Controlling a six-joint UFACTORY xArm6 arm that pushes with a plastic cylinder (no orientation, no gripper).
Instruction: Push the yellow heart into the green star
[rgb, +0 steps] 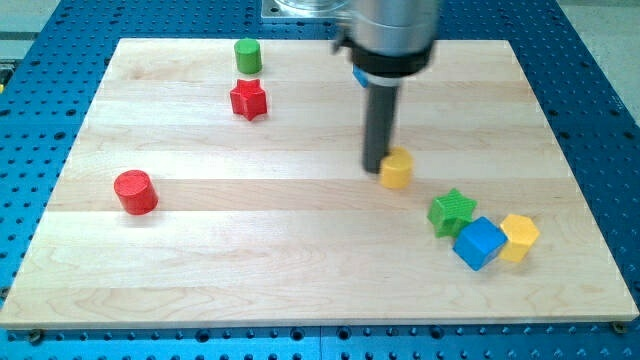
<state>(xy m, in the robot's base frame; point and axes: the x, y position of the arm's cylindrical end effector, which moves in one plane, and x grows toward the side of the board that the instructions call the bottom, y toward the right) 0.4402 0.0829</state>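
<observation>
The yellow heart (397, 169) lies right of the board's centre. My tip (374, 166) is at its left edge, touching or nearly touching it. The green star (451, 211) lies down and to the right of the heart, a short gap away. The rod comes down from the arm at the view's top.
A blue cube (479, 243) and a yellow hexagon block (519, 236) sit close to the green star's lower right. A red star (248, 99) and green cylinder (248, 55) are at the upper left. A red cylinder (134, 192) is at the left. The wooden board (300, 270) lies on a blue perforated table.
</observation>
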